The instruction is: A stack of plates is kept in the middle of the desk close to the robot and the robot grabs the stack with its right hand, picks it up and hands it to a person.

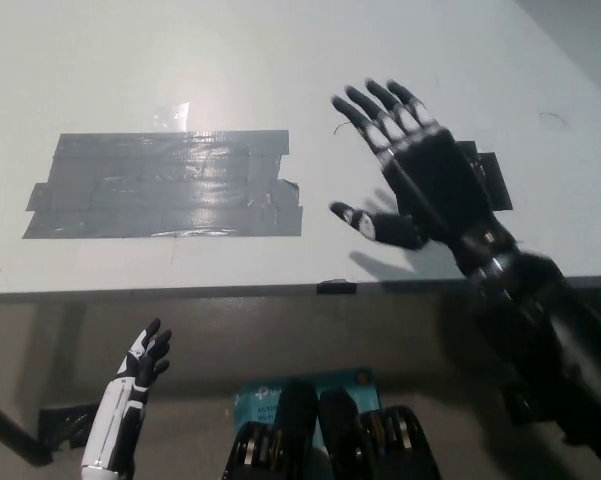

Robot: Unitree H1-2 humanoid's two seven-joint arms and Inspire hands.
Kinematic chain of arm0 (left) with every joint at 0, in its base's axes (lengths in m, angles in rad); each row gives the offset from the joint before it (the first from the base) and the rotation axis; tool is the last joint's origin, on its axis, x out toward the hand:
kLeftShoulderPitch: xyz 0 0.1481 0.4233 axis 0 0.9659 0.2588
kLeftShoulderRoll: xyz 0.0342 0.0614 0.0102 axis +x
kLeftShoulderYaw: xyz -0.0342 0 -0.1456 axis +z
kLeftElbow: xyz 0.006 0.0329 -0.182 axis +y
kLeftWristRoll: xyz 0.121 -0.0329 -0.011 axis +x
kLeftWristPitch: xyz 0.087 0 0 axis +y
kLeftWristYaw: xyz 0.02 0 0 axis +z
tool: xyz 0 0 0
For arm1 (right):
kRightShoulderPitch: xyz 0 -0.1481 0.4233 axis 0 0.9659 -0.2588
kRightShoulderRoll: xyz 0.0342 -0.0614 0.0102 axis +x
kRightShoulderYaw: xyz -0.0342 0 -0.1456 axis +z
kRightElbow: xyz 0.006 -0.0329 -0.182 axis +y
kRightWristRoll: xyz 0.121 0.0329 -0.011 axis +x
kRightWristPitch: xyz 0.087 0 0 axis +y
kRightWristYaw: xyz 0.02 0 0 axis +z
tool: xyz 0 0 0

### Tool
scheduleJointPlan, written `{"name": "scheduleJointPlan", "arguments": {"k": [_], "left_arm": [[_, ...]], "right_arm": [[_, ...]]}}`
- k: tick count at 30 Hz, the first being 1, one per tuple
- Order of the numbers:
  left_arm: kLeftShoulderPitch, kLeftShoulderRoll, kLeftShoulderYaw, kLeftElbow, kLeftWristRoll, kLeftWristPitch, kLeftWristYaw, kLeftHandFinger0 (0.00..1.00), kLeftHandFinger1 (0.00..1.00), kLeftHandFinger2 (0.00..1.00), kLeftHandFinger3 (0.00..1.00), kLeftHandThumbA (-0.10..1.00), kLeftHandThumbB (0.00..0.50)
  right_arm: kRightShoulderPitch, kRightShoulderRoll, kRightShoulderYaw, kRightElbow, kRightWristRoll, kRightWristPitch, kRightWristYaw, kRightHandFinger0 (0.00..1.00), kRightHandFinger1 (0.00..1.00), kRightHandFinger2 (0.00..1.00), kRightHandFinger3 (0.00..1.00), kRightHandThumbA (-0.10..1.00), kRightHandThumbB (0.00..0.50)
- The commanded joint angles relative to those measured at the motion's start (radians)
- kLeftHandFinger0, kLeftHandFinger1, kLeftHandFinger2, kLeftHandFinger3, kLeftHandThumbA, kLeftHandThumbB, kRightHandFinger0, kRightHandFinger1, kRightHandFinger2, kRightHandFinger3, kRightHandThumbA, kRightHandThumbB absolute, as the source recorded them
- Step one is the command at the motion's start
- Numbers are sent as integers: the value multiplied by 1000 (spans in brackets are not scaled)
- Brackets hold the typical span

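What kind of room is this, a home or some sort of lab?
Probably a lab or test room. A plain white desk carries a patch of grey tape, likely a position marker. The robot's black right hand hangs open above it; its white left hand waits below the desk edge.

A white, smooth-topped desk [180, 60] bears a wide patch of grey duct tape strips [165, 185], glossy with light glare; dim grey floor [40, 350] below.

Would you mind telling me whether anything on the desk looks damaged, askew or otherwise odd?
Only the grey tape patch on the desk: its strips overlap unevenly with ragged right ends. The right hand hovers open; the left hand hangs open below the desk edge.
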Motion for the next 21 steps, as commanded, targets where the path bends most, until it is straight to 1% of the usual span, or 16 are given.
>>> {"name": "scheduleJointPlan", "arguments": {"k": [1, 2, 3, 4, 5, 6, 7, 9, 10, 12, 14, 17, 19, 21], "left_arm": [[-29, 2, 4, -38, 4, -22, 3, 1000, 1000, 1000, 1000, 1000, 0], [-31, 3, 3, -35, 7, -24, 4, 1000, 1000, 1000, 1000, 1000, 0], [-34, 2, 2, -30, 12, -29, 7, 1000, 1000, 1000, 1000, 1000, 0], [-34, 0, 2, -29, 12, -29, 8, 1000, 1000, 1000, 1000, 1000, 0], [-34, -3, 2, -26, 11, -32, 10, 1000, 1000, 1000, 1000, 1000, 0], [-30, -3, 2, -22, 9, -37, 10, 1000, 1000, 1000, 1000, 1000, 0], [-28, -3, 2, -21, 8, -39, 10, 1000, 1000, 1000, 1000, 1000, 0], [-25, -1, 3, -22, 5, -39, 8, 1000, 1000, 1000, 1000, 1000, 0], [-24, -1, 3, -23, 4, -39, 7, 1000, 1000, 1000, 1000, 1000, 0], [-21, 2, 5, -27, 4, -38, 6, 1000, 1000, 1000, 1000, 1000, 0], [-19, 0, 1, -29, 5, -35, 5, 1000, 1000, 1000, 1000, 1000, 0], [-23, -5, -3, -23, 5, -37, 5, 1000, 1000, 1000, 1000, 1000, 0], [-20, -8, -4, -21, 7, -43, 7, 1000, 1000, 1000, 1000, 1000, 0], [-19, -9, -3, -21, 9, -38, 10, 1000, 1000, 1000, 1000, 1000, 0]], "right_arm": [[285, -120, -159, -847, 321, 254, 283, 1000, 1000, 1000, 1000, 812, 486], [331, -112, -160, -880, 321, 249, 264, 1000, 1000, 1000, 1000, 813, 495], [371, -105, -161, -903, 326, 240, 245, 1000, 1000, 1000, 1000, 776, 470], [392, -99, -160, -910, 324, 233, 234, 1000, 1000, 1000, 1000, 761, 467], [454, -77, -153, -918, 318, 217, 201, 1000, 1000, 1000, 1000, 722, 459], [511, -61, -140, -902, 319, 190, 171, 1000, 1000, 1000, 1000, 708, 449], [531, -56, -135, -892, 321, 179, 162, 1000, 1000, 1000, 1000, 730, 428], [581, -40, -123, -845, 327, 141, 141, 1000, 1000, 1000, 1000, 817, 415], [600, -33, -116, -803, 331, 117, 128, 1000, 1000, 1000, 1000, 831, 400], [630, -10, -106, -714, 362, 86, 120, 1000, 1000, 1000, 1000, 849, 391], [646, 12, -109, -616, 438, 86, 141, 1000, 1000, 1000, 1000, 830, 386], [649, 41, -129, -515, 478, 93, 161, 1000, 1000, 1000, 1000, 798, 387], [641, 47, -136, -455, 489, 67, 164, 1000, 1000, 1000, 1000, 779, 359], [623, 74, -149, -351, 504, 95, 191, 1000, 1000, 1000, 1000, 808, 387]]}}
